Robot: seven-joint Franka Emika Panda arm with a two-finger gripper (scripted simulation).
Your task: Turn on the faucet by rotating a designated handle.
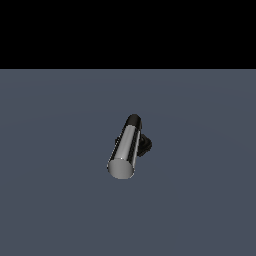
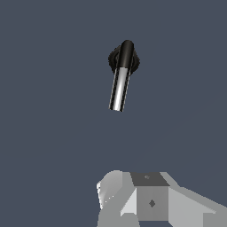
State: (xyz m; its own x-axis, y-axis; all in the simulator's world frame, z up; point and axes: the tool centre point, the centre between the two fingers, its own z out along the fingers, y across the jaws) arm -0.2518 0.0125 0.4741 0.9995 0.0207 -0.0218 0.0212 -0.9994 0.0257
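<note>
The faucet stood near the middle of the exterior view on the grey-blue floor, its chrome handle slanting toward the lower left from the black elbow. In the wrist view the hand hung well apart from it; whether it was released or clenched could not be told.

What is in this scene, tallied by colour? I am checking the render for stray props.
Black parts of the faucet (round base with elbow): 1
Silver: the handle: 1
Grey-white: the gripper, partly in the wrist view: 1
Grey-blue: the floor: 1
Total: 4
</note>
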